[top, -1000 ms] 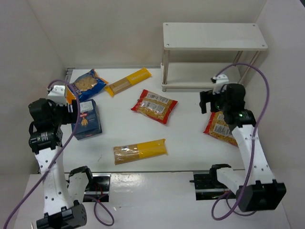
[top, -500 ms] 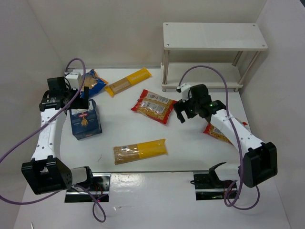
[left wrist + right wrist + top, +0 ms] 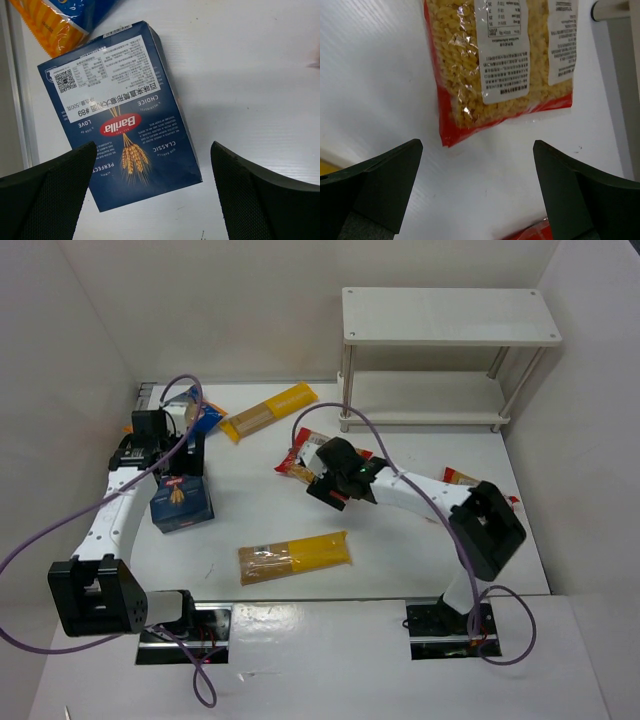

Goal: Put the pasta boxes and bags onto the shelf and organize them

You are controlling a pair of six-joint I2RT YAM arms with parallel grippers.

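Observation:
The dark blue box (image 3: pixel 183 505) with a red logo lies flat at the left; my left gripper (image 3: pixel 178 462) hovers open over its far end, and its jaws stand either side of the box (image 3: pixel 120 135) in the left wrist view (image 3: pixel 154 146). A red-edged clear bag (image 3: pixel 300 454) lies mid-table, partly under my right arm. My right gripper (image 3: pixel 323 489) is open and empty just off its near edge (image 3: pixel 500 65), as the right wrist view (image 3: pixel 478 145) shows. The second red-edged bag (image 3: pixel 459 478) is mostly hidden at the right. The white shelf (image 3: pixel 450 330) stands at the back right, both tiers bare.
A blue-orange bag (image 3: pixel 207 416) lies behind the box, and shows in the left wrist view (image 3: pixel 55 20). One yellow spaghetti pack (image 3: pixel 268 410) lies at the back, another (image 3: pixel 294 557) near the front. A shelf leg (image 3: pixel 615 7) is close to the right gripper.
My right arm swung left from the right-hand red bag to the middle red bag. My left arm stretched forward and came down over the blue box.

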